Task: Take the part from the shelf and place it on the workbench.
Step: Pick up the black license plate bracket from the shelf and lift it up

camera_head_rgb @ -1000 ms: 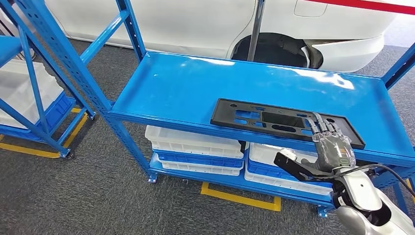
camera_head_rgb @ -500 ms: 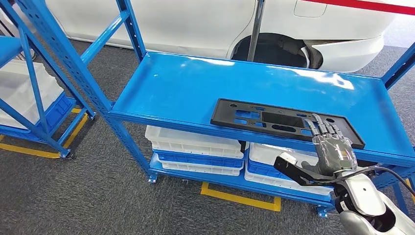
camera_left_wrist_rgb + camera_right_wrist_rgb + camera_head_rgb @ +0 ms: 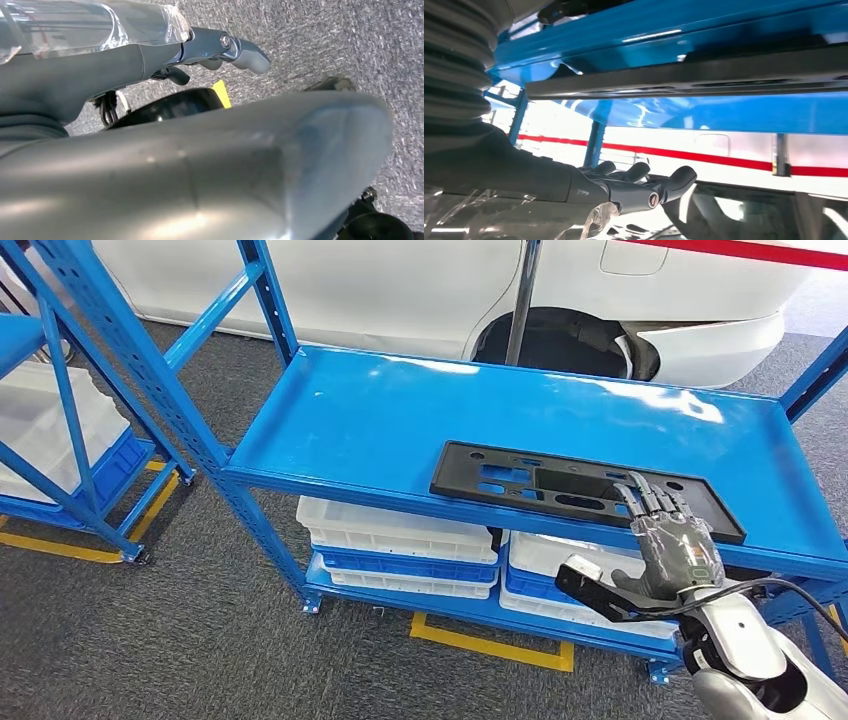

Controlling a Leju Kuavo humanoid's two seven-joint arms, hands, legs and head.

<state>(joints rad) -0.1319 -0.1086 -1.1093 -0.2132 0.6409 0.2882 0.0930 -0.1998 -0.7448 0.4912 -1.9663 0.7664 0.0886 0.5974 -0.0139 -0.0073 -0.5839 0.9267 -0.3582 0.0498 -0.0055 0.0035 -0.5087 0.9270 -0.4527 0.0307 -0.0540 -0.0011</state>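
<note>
The part (image 3: 585,490), a long flat black plate with cut-out slots, lies flat on the blue shelf (image 3: 400,420), close to the shelf's front edge and toward its right end. I take the shelf as my landmark for everything else.

My right hand (image 3: 672,540) is at the shelf's front edge, at the right portion of the part. Its fingers (image 3: 655,498) are stretched out and spread, lying over the near edge of the part; I cannot tell whether they press on it or sit just above it. The thumb (image 3: 597,588) juts out below the shelf's front lip, well apart from the fingers. Nothing is clamped in this hand. In the right wrist view the part (image 3: 704,75) shows as a dark strip along the blue shelf edge (image 3: 634,35), with my fingers (image 3: 644,182) extended and separate.

My left hand (image 3: 220,47) hangs away from the shelf, over grey carpet (image 3: 360,45). Its fingers are in view, stretched out open.

Under the shelf, on its lower level, sit stacked white and blue bins (image 3: 400,540). Behind the shelf stands a white car (image 3: 400,280) with a wheel arch in view. To the shelf's left stands a second blue rack (image 3: 60,390) holding a white bin (image 3: 40,420). Yellow tape (image 3: 490,640) marks the floor in front of the shelf.
</note>
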